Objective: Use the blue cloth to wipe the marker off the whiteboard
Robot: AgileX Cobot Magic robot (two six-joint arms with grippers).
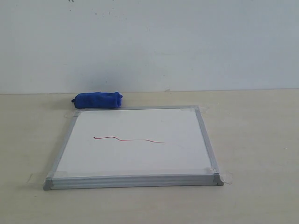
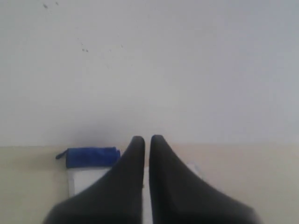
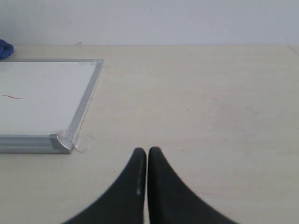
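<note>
The whiteboard [image 1: 135, 144] lies flat on the table, silver-framed, with tape tabs at its corners. A thin wavy red marker line [image 1: 128, 139] crosses its middle. The blue cloth [image 1: 97, 100], rolled into a cylinder, rests on the table just beyond the board's far left edge. Neither arm shows in the exterior view. In the left wrist view the left gripper [image 2: 146, 138] is shut and empty, with the blue cloth [image 2: 91, 157] and the whiteboard [image 2: 86, 181] beyond it. The right gripper [image 3: 147, 150] is shut and empty over bare table, right of the whiteboard [image 3: 44, 100] and its near corner.
The beige table [image 1: 252, 140] stretches around the board, backed by a white wall [image 1: 149, 42]. A clear tape tab [image 3: 85, 142] sticks out at the board's near right corner.
</note>
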